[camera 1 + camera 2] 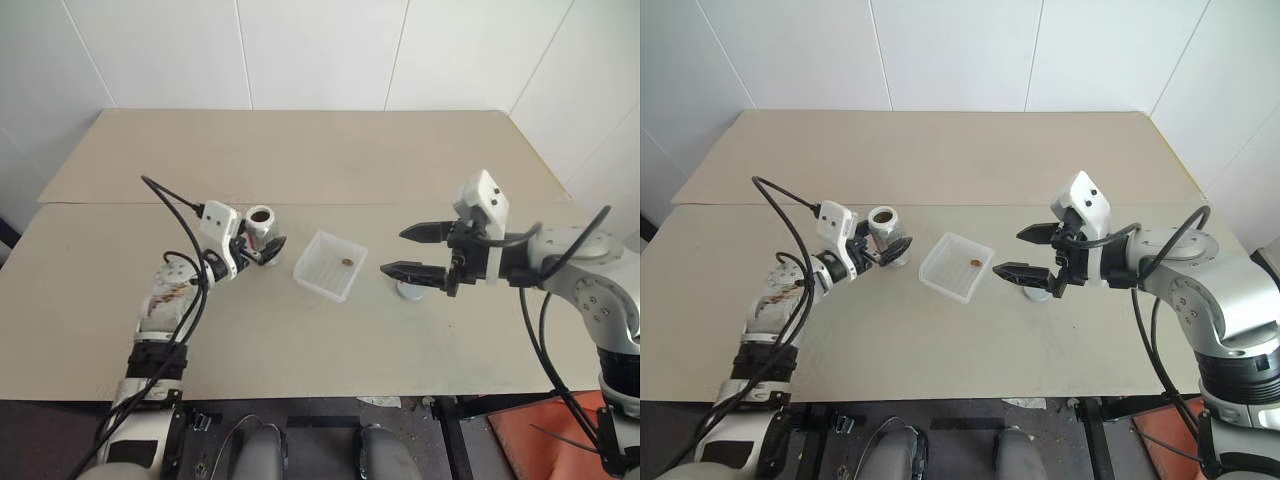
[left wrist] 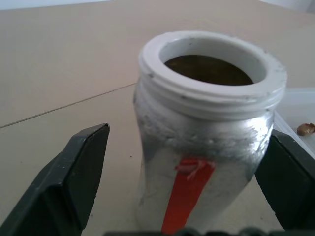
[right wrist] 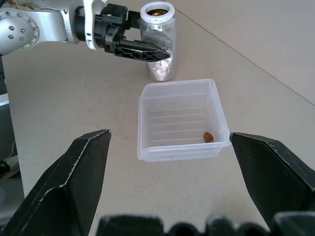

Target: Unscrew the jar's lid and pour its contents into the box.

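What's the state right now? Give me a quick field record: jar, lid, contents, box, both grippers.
jar: upright on the table, open-mouthed, standing between the left gripper's fingers
lid: off, lying on the table beneath the right gripper
contents: one brown bit in the box
box: on the table between jar and lid
left gripper: open around the jar
right gripper: open, empty

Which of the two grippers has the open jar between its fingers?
The left gripper: its open black fingers flank the upright, lidless silver jar with the red strip. The right gripper hovers open beyond the translucent white plastic box.
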You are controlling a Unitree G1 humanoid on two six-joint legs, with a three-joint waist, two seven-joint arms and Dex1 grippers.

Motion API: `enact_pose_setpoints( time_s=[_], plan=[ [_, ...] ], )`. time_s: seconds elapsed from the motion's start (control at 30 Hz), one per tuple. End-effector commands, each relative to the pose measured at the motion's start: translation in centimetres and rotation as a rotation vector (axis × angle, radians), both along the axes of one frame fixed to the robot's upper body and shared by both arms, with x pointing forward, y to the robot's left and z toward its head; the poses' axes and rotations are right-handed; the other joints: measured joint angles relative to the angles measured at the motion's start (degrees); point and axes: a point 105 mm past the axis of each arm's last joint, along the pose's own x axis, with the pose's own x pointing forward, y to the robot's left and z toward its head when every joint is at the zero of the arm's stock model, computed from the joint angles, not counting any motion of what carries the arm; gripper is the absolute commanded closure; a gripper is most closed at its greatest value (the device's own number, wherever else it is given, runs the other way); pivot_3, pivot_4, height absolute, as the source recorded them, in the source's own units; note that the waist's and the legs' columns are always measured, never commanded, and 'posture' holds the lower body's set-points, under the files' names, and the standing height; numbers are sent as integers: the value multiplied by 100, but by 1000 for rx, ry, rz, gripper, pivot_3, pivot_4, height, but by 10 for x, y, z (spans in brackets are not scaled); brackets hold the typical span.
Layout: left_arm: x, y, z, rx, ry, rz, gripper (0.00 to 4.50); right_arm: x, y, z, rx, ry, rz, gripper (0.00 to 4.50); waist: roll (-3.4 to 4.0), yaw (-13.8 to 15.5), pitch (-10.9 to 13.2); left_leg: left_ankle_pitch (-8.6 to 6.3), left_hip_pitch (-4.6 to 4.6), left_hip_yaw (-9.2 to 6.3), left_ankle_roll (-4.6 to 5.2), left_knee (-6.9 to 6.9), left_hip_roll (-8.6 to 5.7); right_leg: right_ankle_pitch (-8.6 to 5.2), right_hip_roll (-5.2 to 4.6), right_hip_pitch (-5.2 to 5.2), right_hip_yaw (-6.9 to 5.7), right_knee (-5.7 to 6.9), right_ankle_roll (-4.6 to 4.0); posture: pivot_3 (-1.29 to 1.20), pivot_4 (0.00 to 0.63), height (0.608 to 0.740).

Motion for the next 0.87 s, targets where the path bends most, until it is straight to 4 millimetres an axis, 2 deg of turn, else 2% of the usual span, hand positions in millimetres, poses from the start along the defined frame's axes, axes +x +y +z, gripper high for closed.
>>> enact_pose_setpoints(
  time_s=[0.03, 0.2, 0.37, 0.47, 0.53, 0.6, 0.67, 0.87],
  plan=[
    [-14, 6, 17, 25, -37, -27, 45, -5, -1, 14, 4, -79, 9, 0, 0, -3, 0, 0, 0, 0, 0, 0, 1, 0, 0, 0, 0, 0, 0, 0, 150, 740],
    [-43, 22, 12, 104, 20, -69, 45, -7, -6, 12, -8, -79, -15, 0, 1, 1, 0, 0, 3, 2, 0, -2, 3, 0, 0, 0, 2, -4, 0, 0, 150, 740],
    [-80, 36, 21, 91, 77, -201, 45, -15, -14, 8, -15, -70, -28, 0, 0, 9, 0, 0, 4, 2, 0, -2, 3, -1, -1, 1, 2, -11, 0, 0, 150, 740],
    [-107, 52, 34, 128, 56, -344, 45, -17, -18, 5, -28, -73, -35, 0, 1, 0, 0, 0, 7, 7, 0, -6, 6, -2, 0, -1, 3, -14, -2, 0, 150, 740],
    [-126, 71, 51, 165, 23, -438, 45, -19, -17, 5, -27, -84, -28, 0, 1, -23, 0, 0, 13, 11, 0, -7, 9, -3, 3, 0, 6, -13, -4, 0, 150, 740],
    [-127, 88, 70, 210, -12, -413, 45, -20, -17, 6, -33, -104, -7, 0, 1, -10, 0, -1, 21, 14, -1, -10, 13, -5, 6, 2, 7, -11, -8, 0, 150, 740],
    [-127, 94, 80, 230, -35, -393, 45, -19, -16, 8, -15, -108, -2, 0, 4, 3, -2, -1, 32, 15, -1, -14, 15, -8, 8, 9, 6, -12, -9, 0, 150, 740],
    [-131, 101, 75, 248, -55, -336, 45, -20, -13, 9, 10, -111, 4, 0, 5, 4, -2, -1, 34, 20, -1, -16, 15, -8, 5, 14, 8, -16, -8, 0, 150, 740]
  ],
)
